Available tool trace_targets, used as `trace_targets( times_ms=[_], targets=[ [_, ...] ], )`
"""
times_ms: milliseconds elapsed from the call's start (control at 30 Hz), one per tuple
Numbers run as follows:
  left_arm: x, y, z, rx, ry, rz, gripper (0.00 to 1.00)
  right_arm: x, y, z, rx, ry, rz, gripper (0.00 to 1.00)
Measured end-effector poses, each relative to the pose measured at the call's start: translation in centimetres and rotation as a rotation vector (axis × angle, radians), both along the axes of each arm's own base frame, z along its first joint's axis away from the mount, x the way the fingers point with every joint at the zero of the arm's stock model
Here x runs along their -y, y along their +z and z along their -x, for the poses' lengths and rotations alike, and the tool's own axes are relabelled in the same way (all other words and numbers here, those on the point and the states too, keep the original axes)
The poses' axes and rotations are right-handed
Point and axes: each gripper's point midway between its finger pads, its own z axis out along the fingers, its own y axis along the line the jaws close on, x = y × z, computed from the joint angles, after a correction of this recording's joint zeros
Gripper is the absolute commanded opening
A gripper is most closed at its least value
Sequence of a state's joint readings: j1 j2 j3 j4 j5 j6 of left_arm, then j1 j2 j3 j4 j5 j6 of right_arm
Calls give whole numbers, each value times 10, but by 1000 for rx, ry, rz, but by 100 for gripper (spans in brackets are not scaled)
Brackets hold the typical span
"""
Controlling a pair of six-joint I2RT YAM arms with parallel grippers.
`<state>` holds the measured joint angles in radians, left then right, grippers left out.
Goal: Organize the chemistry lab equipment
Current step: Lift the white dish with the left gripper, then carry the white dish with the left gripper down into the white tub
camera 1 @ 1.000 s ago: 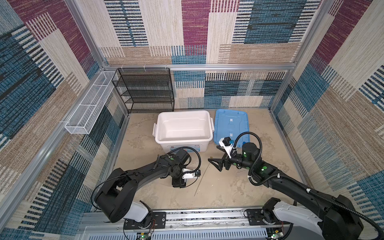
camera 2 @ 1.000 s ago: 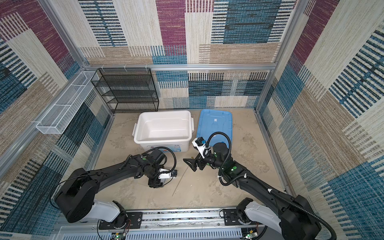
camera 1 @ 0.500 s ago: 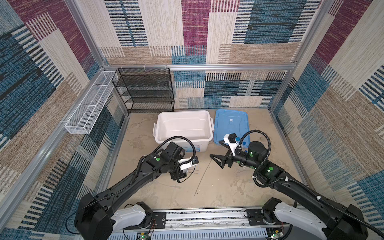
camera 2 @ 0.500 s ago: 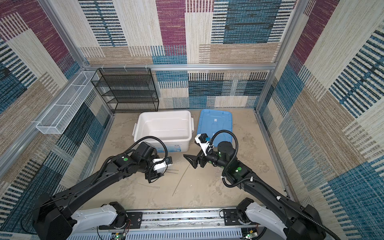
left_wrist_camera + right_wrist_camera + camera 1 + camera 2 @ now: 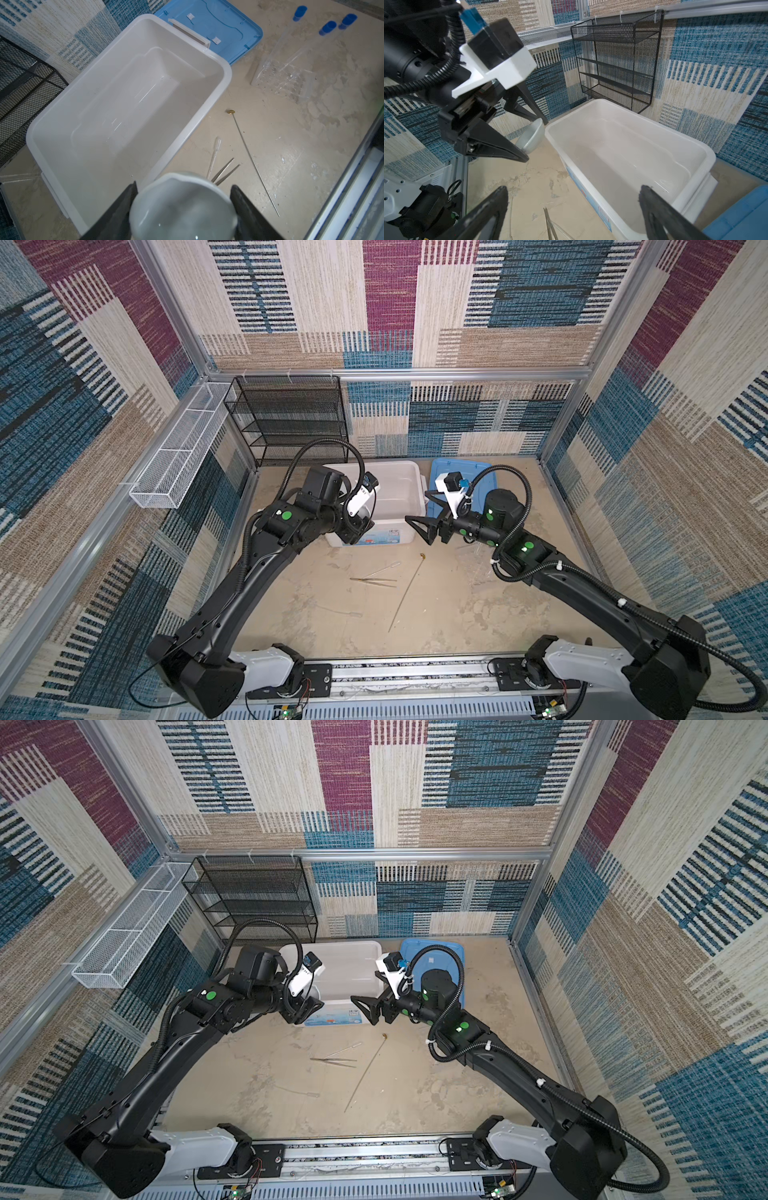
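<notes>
My left gripper (image 5: 184,185) is shut on the small white round dish (image 5: 182,207), which hangs off the floor by the tub's near left corner; in the right wrist view the dish (image 5: 530,135) sits between its black fingers. My right gripper (image 5: 419,531) hangs open and empty in front of the tub, jaws wide in its wrist view (image 5: 573,188). On the floor lie metal tweezers (image 5: 374,580), a clear dropper (image 5: 215,153) and the long thin rod (image 5: 405,593). The clear tube rack (image 5: 284,79) and the blue-capped tubes (image 5: 328,28) lie beyond the rod.
The big white tub (image 5: 395,466) stands open at the back with its blue lid (image 5: 486,472) flat beside it. A black wire-mesh shelf (image 5: 291,418) stands against the back wall. A white wire basket (image 5: 178,456) is fixed to the left wall.
My left arm has lifted the dish off the floor and carried it back toward the tub's front. My right gripper has drifted slightly back, still open.
</notes>
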<state>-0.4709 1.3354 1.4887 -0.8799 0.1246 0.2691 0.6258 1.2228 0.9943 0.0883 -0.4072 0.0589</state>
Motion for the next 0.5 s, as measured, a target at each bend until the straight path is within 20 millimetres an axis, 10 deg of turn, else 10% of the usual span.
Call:
trace_targets(
  times_ms=[500],
  targets=[
    [-44, -56, -102, -271, 538, -32, 24, -59, -17, -67, -73, 55, 69, 99]
  ],
)
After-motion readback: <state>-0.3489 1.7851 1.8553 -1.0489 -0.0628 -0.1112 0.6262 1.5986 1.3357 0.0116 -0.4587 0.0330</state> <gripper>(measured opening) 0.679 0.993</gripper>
